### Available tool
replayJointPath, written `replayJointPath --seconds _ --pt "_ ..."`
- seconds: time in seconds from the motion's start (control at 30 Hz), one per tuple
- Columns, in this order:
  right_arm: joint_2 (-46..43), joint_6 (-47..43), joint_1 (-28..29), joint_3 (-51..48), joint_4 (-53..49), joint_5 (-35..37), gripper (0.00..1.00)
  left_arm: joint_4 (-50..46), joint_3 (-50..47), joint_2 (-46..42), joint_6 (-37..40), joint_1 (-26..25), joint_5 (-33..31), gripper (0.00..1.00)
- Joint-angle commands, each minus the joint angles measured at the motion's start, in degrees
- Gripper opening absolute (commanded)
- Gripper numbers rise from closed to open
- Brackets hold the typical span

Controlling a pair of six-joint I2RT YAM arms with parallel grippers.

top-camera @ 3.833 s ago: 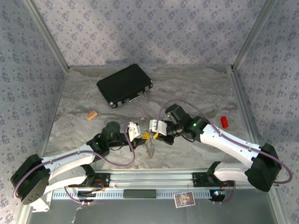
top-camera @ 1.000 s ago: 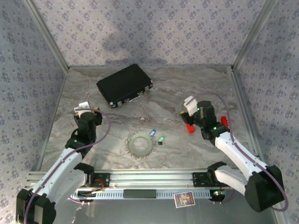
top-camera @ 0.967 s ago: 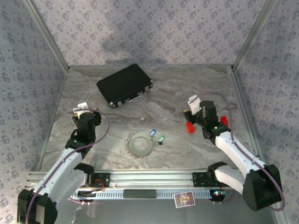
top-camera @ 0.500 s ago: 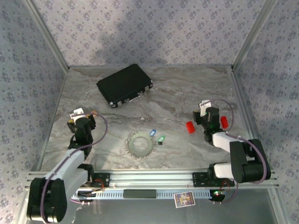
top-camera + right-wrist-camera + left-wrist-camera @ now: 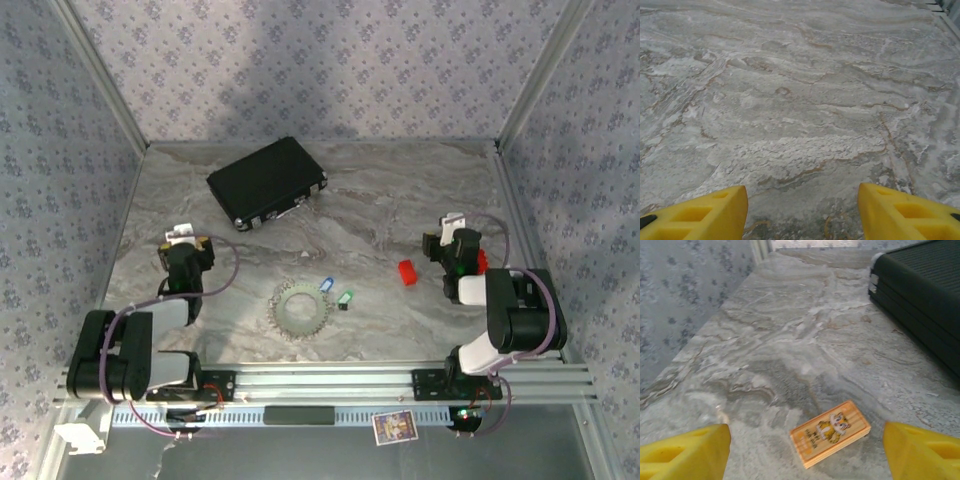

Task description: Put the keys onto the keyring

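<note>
You had pulled both arms back from the centre. The left claw [image 5: 186, 243] and the right claw [image 5: 452, 232] each stood spread wide, pinching nothing. The keyring [image 5: 300, 308] lay between them, well apart from either, with the blue key [image 5: 326, 285] and the green key [image 5: 345, 298] just beside its rim, seemingly threaded on. The task looked finished, so you'd let the arms go to rest.
</note>
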Motion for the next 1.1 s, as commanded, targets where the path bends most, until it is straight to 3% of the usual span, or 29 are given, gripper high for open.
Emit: replayJointPath --seconds 0.0,0.27,0.37,0.43,0.47,1.07 --pt "-0.3 2.1 -0.4 1.8 -0.2 0.0 0.61 3.4 4.0 1.9 2.4 1.0 4.5 0.79" --pt "-0.1 2.1 -0.3 1.7 0.4 0.0 0.62 10.1 7.0 14.5 3.2 1.9 11.9 0.79" --pt "-0.1 2.1 -0.5 1.8 0.4 0.0 0.63 9.0 7.1 13.9 2.4 2.6 12.4 0.8" --pt "-0.1 2.1 -0.3 1.8 0.4 0.0 0.63 6.3 8.5 13.9 1.6 2.8 11.4 0.84" --pt "-0.1 2.1 -0.4 1.7 0.4 0.0 0.63 6.5 8.6 14.1 1.2 3.5 12.4 0.99" --pt "-0.1 2.0 -0.4 1.8 0.3 0.1 0.62 4.8 9.4 14.3 1.5 4.3 15.5 1.0"
